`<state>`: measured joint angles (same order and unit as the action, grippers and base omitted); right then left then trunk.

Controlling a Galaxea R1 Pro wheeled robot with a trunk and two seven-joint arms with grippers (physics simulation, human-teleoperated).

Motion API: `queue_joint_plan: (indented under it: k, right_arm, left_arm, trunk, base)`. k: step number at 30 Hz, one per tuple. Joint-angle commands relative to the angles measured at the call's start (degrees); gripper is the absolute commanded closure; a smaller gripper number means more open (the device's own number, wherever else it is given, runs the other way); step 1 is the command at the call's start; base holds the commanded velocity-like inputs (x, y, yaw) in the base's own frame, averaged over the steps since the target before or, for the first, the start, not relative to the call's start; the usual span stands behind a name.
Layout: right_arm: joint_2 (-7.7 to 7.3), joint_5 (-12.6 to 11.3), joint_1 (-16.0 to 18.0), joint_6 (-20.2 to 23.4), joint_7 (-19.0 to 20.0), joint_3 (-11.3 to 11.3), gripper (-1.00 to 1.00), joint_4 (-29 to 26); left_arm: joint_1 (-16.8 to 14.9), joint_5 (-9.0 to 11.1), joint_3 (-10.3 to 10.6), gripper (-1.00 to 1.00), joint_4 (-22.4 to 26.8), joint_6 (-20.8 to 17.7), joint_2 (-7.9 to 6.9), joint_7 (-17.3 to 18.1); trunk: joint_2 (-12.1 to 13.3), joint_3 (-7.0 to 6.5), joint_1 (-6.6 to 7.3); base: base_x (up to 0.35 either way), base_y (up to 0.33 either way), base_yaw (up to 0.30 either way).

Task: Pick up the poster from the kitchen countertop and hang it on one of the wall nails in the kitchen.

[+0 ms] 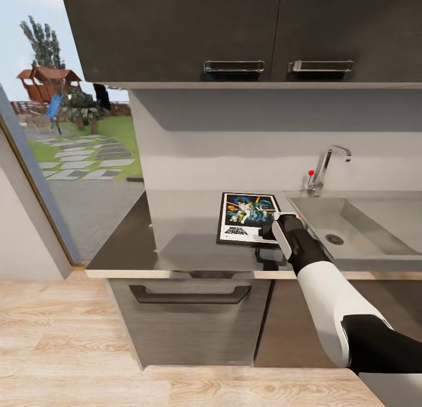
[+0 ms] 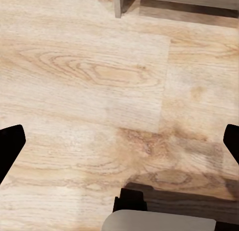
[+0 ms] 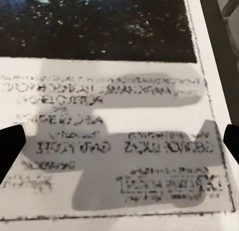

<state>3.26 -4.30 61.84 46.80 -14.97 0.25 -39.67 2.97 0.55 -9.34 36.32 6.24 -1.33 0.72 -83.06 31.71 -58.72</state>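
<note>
The poster (image 1: 248,217) lies flat on the grey kitchen countertop (image 1: 181,243), just left of the sink. It has a black frame, a white border and dark blue artwork. My right gripper (image 1: 269,230) hovers over its near right corner, pointing down. In the right wrist view the poster's white lettered strip (image 3: 114,141) is very close, and the right gripper (image 3: 119,146) is open with its fingertips spread wide and casting a shadow on the print. My left gripper (image 2: 119,146) is open above the pale wooden floor (image 2: 99,76). The wall nails are out of view.
A steel sink (image 1: 357,225) with a chrome tap (image 1: 327,166) lies right of the poster. Dark wall cabinets (image 1: 234,31) hang overhead. A drawer front (image 1: 190,292) sits below the counter edge. A large window (image 1: 76,143) to the garden is at the left.
</note>
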Motion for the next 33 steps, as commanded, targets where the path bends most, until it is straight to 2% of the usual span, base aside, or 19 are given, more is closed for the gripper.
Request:
queue_joint_plan:
  k: [1, 9, 20, 33]
  right_arm:
    - [-0.01, 0.08, -0.01, 0.29, -0.49, 0.01, -1.00, 2.05]
    - [-0.01, 0.08, -0.02, 0.31, -0.50, 0.01, -1.00, 2.06]
    - [-0.01, 0.14, 0.00, 0.31, -0.50, 0.01, -1.00, 2.06]
    - [-0.01, 0.09, -0.01, 0.31, -0.50, 0.01, -1.00, 2.06]
  left_arm:
    - [0.02, 0.06, -0.06, -1.00, 0.07, 0.08, 0.01, 0.07]
    - [0.02, 0.06, -0.06, -1.00, 0.07, 0.08, 0.01, 0.07]
    - [0.02, 0.06, -0.06, -1.00, 0.08, 0.08, 0.01, 0.07]
    - [0.02, 0.06, -0.06, -1.00, 0.07, 0.08, 0.01, 0.07]
  trunk:
    - [-0.02, 0.06, -0.01]
    - [-0.02, 0.06, -0.01]
    - [-0.02, 0.06, -0.01]
    - [-0.02, 0.06, -0.01]
  base:
    - [0.000, 0.000, 0.000]
    - [-0.125, 0.000, 0.000]
    - [-0.023, 0.000, 0.000]
    - [-0.230, 0.000, 0.000]
